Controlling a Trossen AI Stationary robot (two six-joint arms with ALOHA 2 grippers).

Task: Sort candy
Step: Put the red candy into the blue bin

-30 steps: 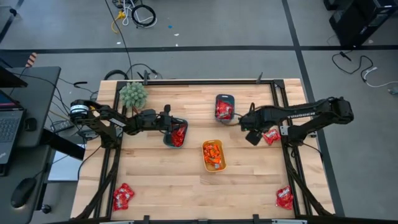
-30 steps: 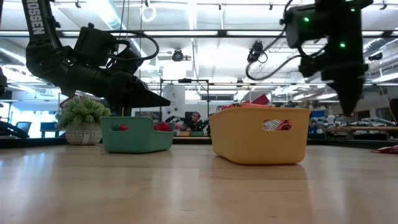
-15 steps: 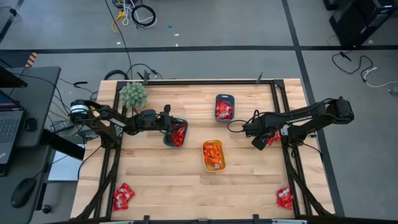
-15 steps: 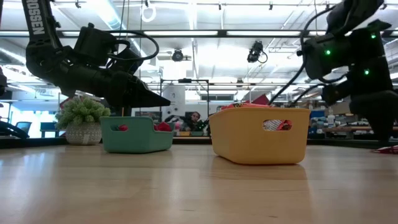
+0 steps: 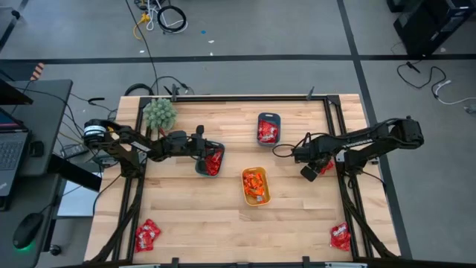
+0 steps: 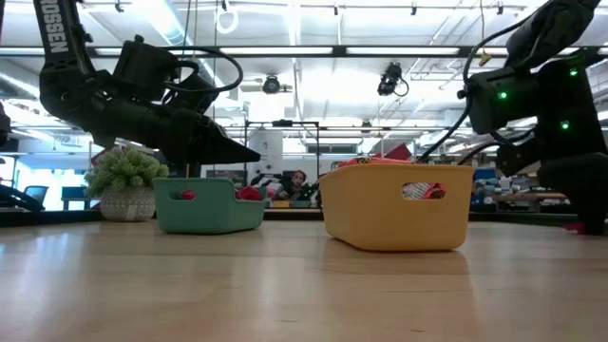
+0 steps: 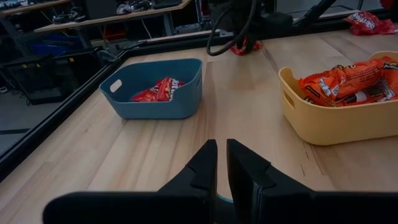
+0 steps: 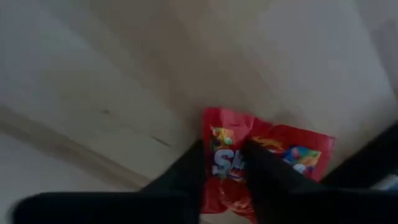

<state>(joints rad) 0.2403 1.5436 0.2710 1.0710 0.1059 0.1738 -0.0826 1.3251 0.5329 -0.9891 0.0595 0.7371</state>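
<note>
Bright overhead strip lighting, right wrist blurred

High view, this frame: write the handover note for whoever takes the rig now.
Left gripper: fingers nearly together, nothing visibly held, hovering over the teal oblong tray of red candies.
Right gripper: fingers straddling a red shiny candy packet at the table's right side, grip not confirmed.
Done: red candies in the blue oblong tray, orange candies in the yellow oblong tray.
Left: this packet, plus red candy piles at the near-left corner and near-right corner.
</note>
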